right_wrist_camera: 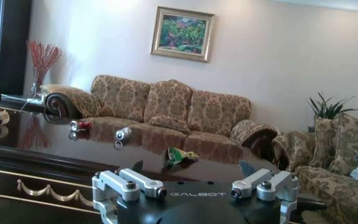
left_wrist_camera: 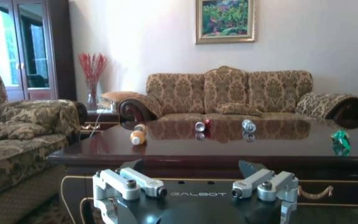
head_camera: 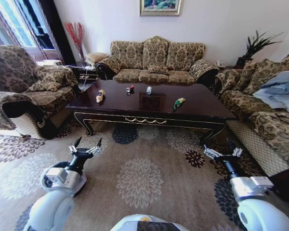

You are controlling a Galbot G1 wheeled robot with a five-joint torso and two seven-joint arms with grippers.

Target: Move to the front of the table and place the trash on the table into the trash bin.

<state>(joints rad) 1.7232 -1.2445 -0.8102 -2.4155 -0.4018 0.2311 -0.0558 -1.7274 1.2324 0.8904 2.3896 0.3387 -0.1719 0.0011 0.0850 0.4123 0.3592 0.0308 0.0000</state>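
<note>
Both hands [head_camera: 86, 145] [head_camera: 223, 152] spread, table [head_camera: 197, 108] holding trash [head_camera: 178, 102]

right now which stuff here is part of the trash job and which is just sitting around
Part of the job:
- table
- yellow-and-brown tube
- small red piece
- silvery can
- green-yellow wrapper
- left gripper and right gripper, both open, low over the carpet short of the table

Just lying about:
- sofa
- red twigs in a vase
- framed painting
- potted plant
</note>
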